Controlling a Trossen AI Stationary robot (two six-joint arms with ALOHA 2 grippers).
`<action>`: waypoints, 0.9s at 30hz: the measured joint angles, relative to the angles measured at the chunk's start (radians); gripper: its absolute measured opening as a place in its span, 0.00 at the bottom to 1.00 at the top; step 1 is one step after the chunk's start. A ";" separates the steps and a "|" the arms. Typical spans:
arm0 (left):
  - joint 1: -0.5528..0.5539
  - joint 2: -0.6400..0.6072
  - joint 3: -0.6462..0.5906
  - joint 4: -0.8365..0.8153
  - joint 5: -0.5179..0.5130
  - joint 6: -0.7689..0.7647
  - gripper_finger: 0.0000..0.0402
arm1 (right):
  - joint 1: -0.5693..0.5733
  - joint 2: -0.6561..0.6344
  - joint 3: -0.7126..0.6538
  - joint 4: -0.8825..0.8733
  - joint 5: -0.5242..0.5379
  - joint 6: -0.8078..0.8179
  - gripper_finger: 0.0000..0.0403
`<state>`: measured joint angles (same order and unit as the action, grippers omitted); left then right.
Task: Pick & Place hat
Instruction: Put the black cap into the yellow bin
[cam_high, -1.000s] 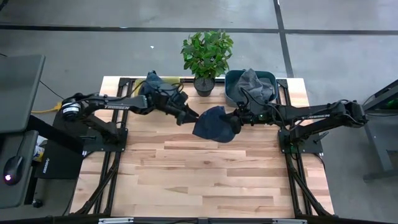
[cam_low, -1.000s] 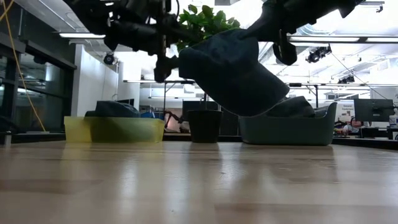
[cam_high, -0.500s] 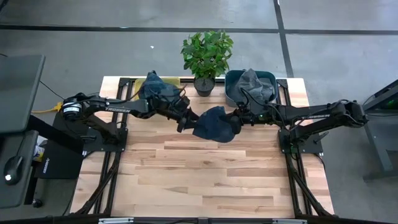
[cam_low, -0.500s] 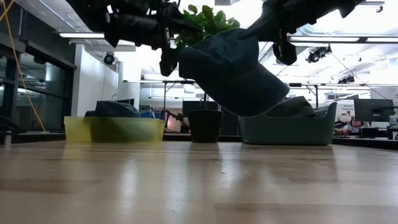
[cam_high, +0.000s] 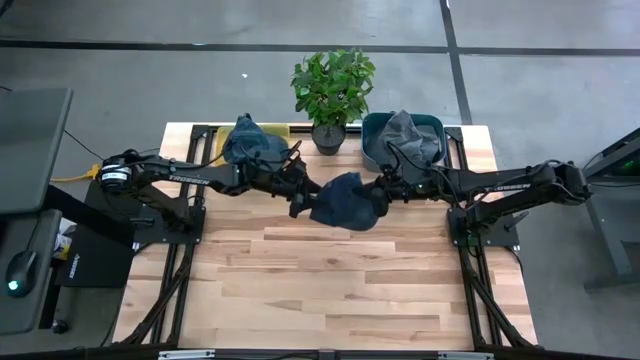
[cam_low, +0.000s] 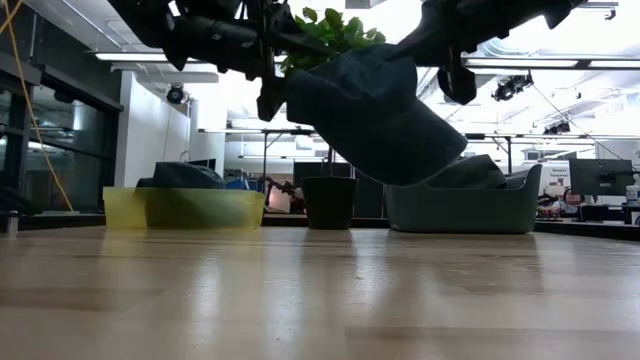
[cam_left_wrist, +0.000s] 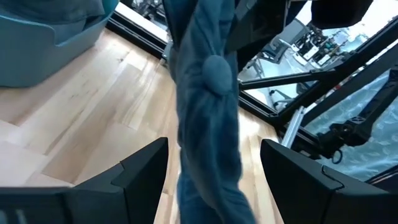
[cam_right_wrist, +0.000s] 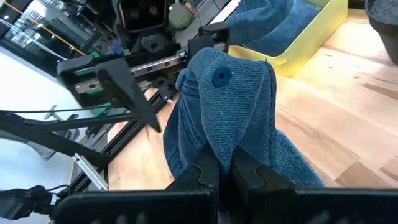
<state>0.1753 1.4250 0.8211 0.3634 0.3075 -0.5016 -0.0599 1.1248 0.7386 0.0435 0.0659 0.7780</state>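
A dark blue knitted hat (cam_high: 345, 200) hangs in the air over the middle of the table, well above the wood in the low view (cam_low: 375, 115). My right gripper (cam_high: 383, 190) reaches in from the table's right and is shut on it. My left gripper (cam_high: 304, 198) comes from the left and is open. In the left wrist view its two fingers (cam_left_wrist: 146, 171) stand on either side of the hanging hat (cam_left_wrist: 208, 118) with a gap on each side, touching nothing. The hat's top button (cam_right_wrist: 221, 76) faces the left wrist camera. My right gripper (cam_right_wrist: 224, 163) pinches a gathered fold of the hat's cloth (cam_right_wrist: 227, 144) between its two fingers, on the side away from the top button. The fingers come roughly level from the table's right. The hat is lifted clear and sags slack below the fingers.
A yellow bin (cam_high: 222, 143) at the far left holds another dark blue hat (cam_high: 250, 143). A teal bin (cam_high: 372, 130) at the far right holds a grey hat (cam_high: 405, 132). A potted plant (cam_high: 333, 90) stands between them at the far edge. Bare wood lies in front.
My left arm has shifted slightly toward the table's front, bringing its open fingers up around the hat's left side; in the low view the gripper has risen a little. The hat and my right gripper have stayed about where they were.
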 joint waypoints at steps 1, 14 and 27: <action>0.000 0.000 0.000 0.000 -0.004 0.004 0.63 | 0.002 0.000 0.000 0.003 -0.003 0.000 0.00; -0.015 0.079 0.002 0.049 0.076 0.003 0.63 | 0.009 0.002 0.000 0.037 0.000 -0.015 0.00; -0.033 0.079 0.001 0.110 0.119 0.000 0.63 | 0.009 0.002 0.000 0.036 0.005 -0.019 0.00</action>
<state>0.1419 1.5036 0.8226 0.4738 0.4266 -0.5018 -0.0509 1.1267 0.7387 0.0795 0.0711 0.7586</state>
